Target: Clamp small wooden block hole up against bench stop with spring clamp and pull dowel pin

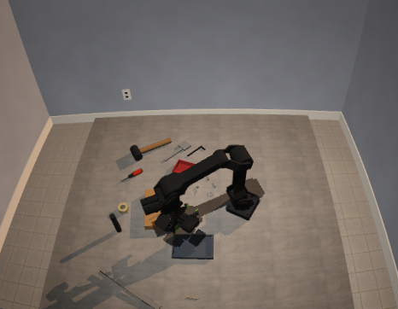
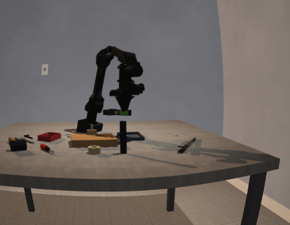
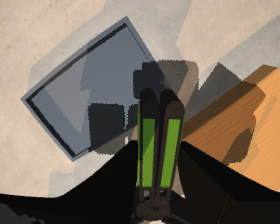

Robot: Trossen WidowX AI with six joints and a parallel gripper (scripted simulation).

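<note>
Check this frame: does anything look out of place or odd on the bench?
One oddity: the gripper holds the spring clamp in the air, level, well above the board, while the small block with its pin sits unclamped there. A black cylinder stands upright near the tape roll; otherwise the tools lie tidy.

Black arm (image 2: 99, 78) w/ black gripper (image 2: 117, 112); spring clamp (image 3: 157, 145) black w/ bright green strips. Orange-tan wood board (image 2: 93, 140), pale tan block (image 2: 91, 131). Red tray (image 2: 49, 136). Dark slate-blue tray (image 1: 192, 247). Hammer (image 1: 149, 148): black head, brown handle. Screwdriver (image 1: 134, 173) red/black. Tape roll (image 1: 123, 207) cream. Grey-brown mottled table (image 2: 213, 165), dark legs. Blue-grey walls, beige tiled floor.
</note>
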